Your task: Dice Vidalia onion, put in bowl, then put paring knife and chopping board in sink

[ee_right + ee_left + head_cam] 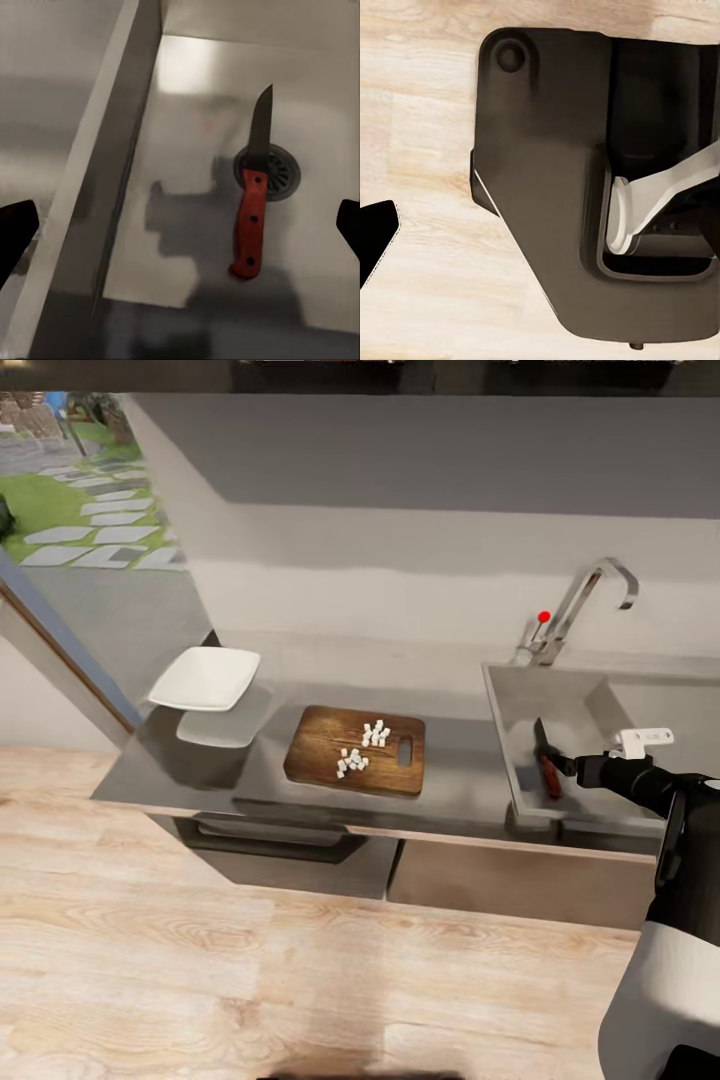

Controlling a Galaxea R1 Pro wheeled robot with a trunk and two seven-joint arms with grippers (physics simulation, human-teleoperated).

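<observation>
Knife (253, 206) on the floor of the sink (575, 705) — the paring knife, red handle and dark blade, lies flat with its blade across the round drain (274, 172), free of any grasp. In the right wrist view the two dark fingertips of the right gripper (180, 225) sit at the far left and far right edges of the frame, spread wide with the knife between and beyond them; this reads as a release, the tool set down where the task wants it. In the head view the right arm reaches in from the lower right, its gripper over the basin at centre right.

The chopping board (330, 750) rests on the tabletop (460, 780) at the centre of the head view, slot handle toward the sink, with white diced onion (362, 748) in two small clusters on it. The bowl (205, 678) stands at centre left, apparently empty — so the transfer of the dice looks not yet done, and the board should stay put until it is.

The left wrist view looks down on the robot's dark base (547, 172) and the wood floor (420, 135); one dark fingertip shows at the lower left edge, the other is cut off, so the left gripper's state cannot be told. The sink's right part is cut by the frame edge.
</observation>
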